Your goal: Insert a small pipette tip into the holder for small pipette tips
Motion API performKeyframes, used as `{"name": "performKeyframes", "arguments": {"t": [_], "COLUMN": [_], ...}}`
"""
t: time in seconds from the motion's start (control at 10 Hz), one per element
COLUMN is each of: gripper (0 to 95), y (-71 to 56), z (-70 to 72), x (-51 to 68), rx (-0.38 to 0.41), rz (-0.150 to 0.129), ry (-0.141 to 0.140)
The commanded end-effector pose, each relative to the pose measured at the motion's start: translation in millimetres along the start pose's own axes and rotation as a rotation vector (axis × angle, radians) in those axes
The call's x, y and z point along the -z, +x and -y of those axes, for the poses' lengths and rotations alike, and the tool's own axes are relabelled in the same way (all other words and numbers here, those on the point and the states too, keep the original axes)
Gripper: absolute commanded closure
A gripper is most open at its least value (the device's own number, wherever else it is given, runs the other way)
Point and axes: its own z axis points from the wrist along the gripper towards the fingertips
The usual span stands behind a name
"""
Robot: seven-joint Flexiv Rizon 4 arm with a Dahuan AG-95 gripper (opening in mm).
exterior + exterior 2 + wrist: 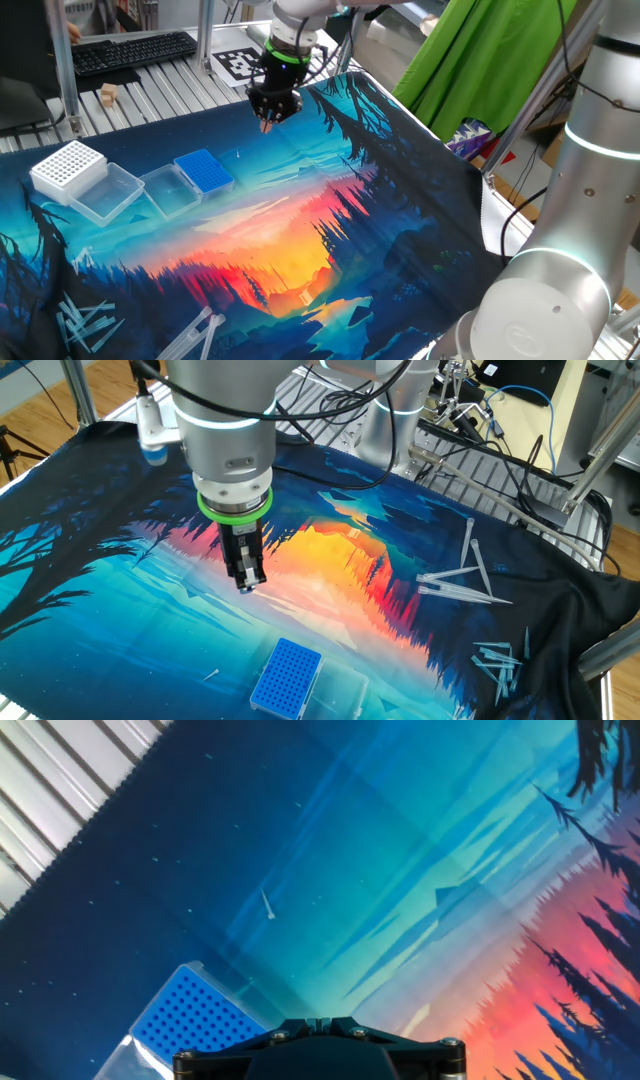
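Observation:
My gripper [270, 120] hangs above the mat, behind and to the right of the blue holder for small pipette tips [204, 171]. Its black fingers are together and nothing shows between them. In the other fixed view the gripper [247, 582] is a short way behind the holder [287, 675]. The hand view shows only the fingertips of the gripper [320, 1019] at the bottom edge, with the holder [200, 1017] at the lower left. One small pipette tip [267, 905] lies loose on the mat beyond the holder; it also shows in the other fixed view [211, 676].
A white box with bigger holes [68, 166] and clear trays [110, 192] stand left of the holder. Several loose tips [85, 320] lie at the mat's front left, with larger pipettes [455, 582] nearby. A metal table edge [60, 790] runs past the mat.

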Motion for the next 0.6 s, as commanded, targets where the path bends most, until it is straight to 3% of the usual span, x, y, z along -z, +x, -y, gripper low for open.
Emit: {"name": "performKeyframes", "arguments": {"t": [0.1,0.4,0.6], "gripper": [95.0,95.0,95.0], "y": [0.0,-5.9,-25.5], "z": [0.1,-5.1,-18.7], "x": [1.1,1.8,3.3], "rx": [0.002,0.007,0.012], "rz": [0.001,-0.001,-0.004], "ry": [0.0,-0.004,-0.007]}}
